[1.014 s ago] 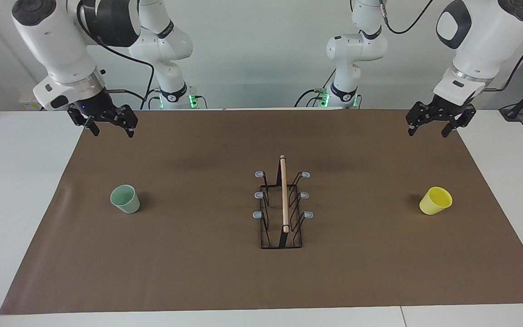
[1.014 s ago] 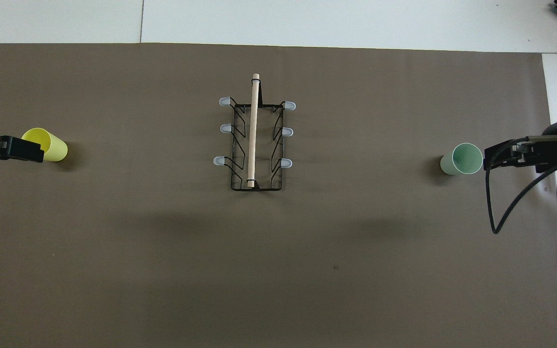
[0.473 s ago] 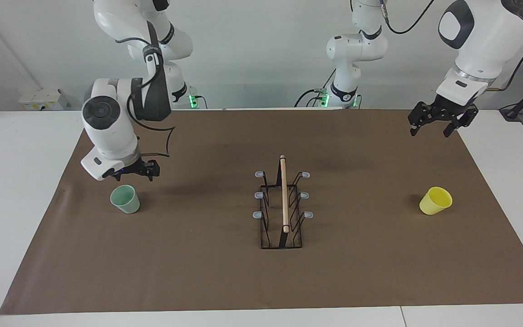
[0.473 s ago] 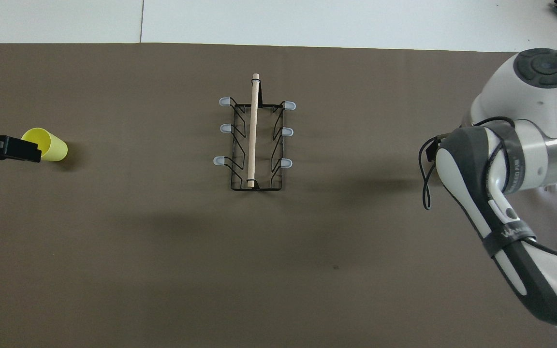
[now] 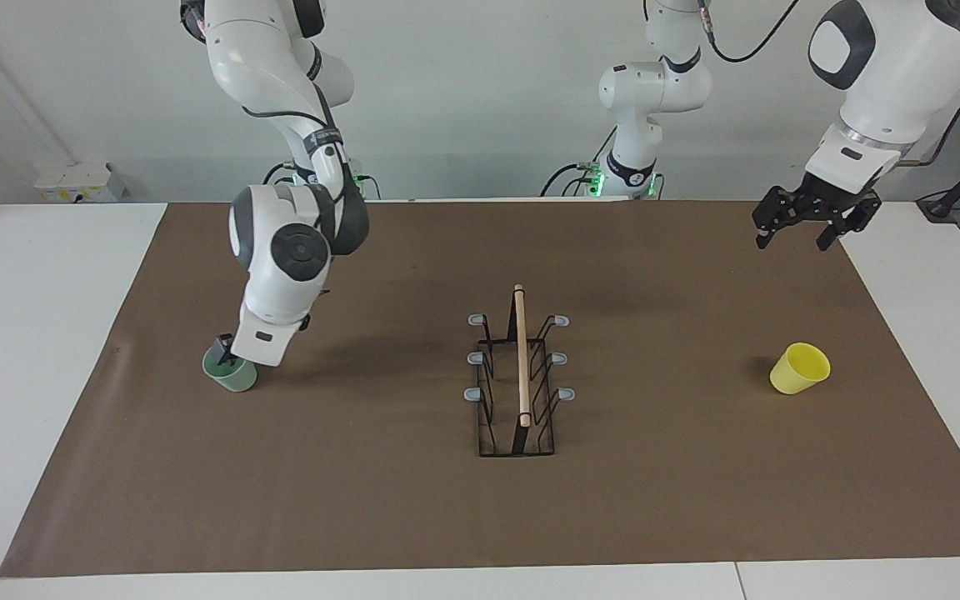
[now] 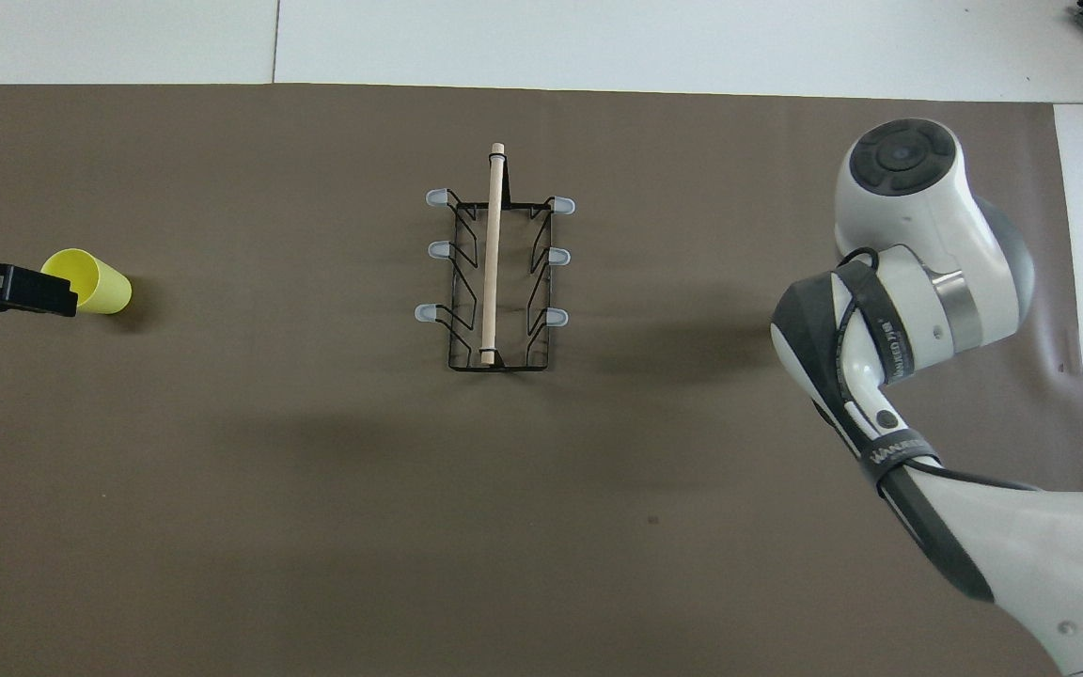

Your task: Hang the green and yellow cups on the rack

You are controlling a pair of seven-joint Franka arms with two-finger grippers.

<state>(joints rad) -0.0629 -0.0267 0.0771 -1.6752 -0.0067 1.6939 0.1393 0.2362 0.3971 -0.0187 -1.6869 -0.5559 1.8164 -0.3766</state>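
I saw the green cup (image 5: 232, 375) standing upright on the brown mat (image 5: 413, 517), toward the right arm's end of the table. Most of its rim was hidden by the wrist of the right gripper (image 5: 224, 348), which had its tip down at the cup's mouth. Only one dark finger (image 5: 221, 345) showed at the rim, so I could not make out whether it touched the cup or gripped anything; the jaws stood wide apart. From overhead the green cup was fully covered by the right arm's bulk.

The rack (image 5: 518, 379) stood mid-mat, its wooden rod running toward and away from the robots, all six grey-tipped prongs bare.

The yellow cup (image 5: 799, 368) sat upright on the mat toward the left arm's end, well apart from the rack. The left gripper (image 5: 797, 235) hung in the air over the mat's corner nearest its base, fingers spread and holding nothing. Overhead, it was cut off by the picture's edge and overlapped the yellow cup's rim.
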